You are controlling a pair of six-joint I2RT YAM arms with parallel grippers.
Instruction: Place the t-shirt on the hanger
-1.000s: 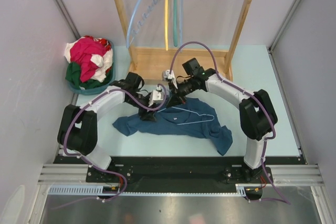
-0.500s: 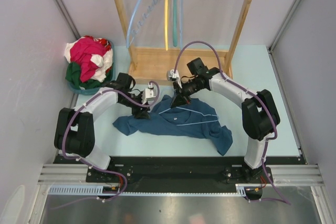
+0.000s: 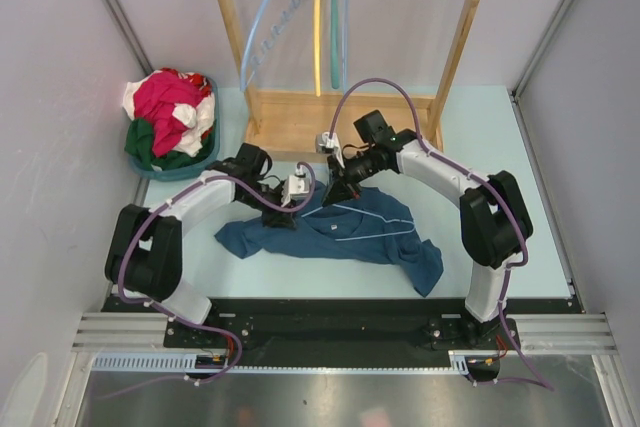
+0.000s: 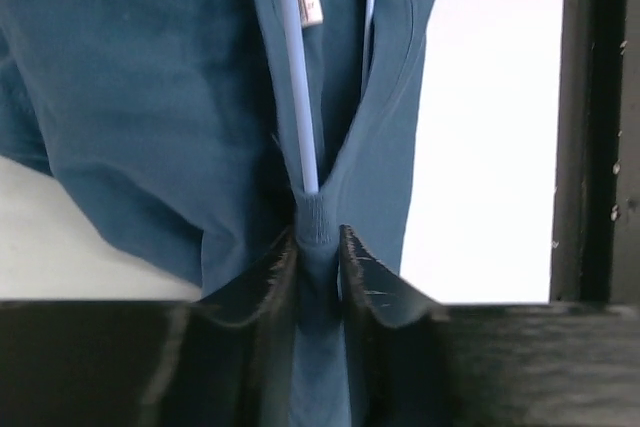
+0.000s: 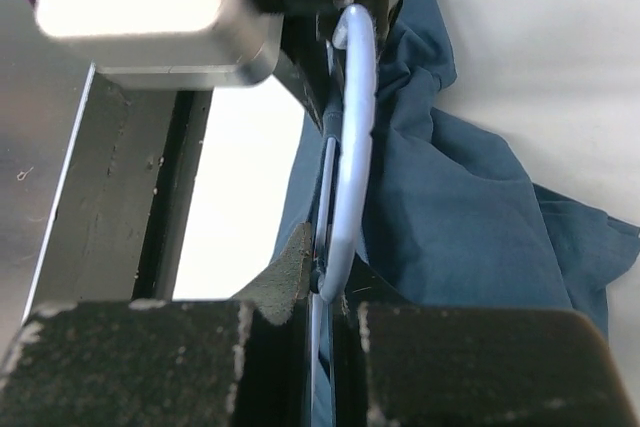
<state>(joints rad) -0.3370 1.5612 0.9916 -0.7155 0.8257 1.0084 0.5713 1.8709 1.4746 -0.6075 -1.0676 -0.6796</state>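
From above, the left gripper [image 3: 287, 213] and the right gripper [image 3: 334, 197] meet close together at the collar of the t-shirt [image 3: 360, 247]. The shirt lies spread on the table [image 3: 520, 167], most of it on the near side of the right jaws. The hanger [image 3: 372, 234] shows as a thin pale wire running away from the right jaws across the chest.

In the left wrist view, the left jaws are closing on a fold of the ribbed collar edge. Straight ahead of them one hanger wire runs up through the neck opening, with the white label [image 4: 311, 5] further ahead beside it (the wire seems to sit inside the collar, not on top).

In the right wrist view, the right jaws are closed on the hanger at the foot of its hook. The hook arches ahead of the fingertips, and blue cloth bunches to their right.

The step looks like feeding a hanger shoulder in through the neck. Done well, the left jaws lift the collar only enough to keep it open, and the right slides the wire sideways without dragging the cloth.

Half a second ago the left gripper stood open at the collar; now it is closing on it. The right has barely shifted.
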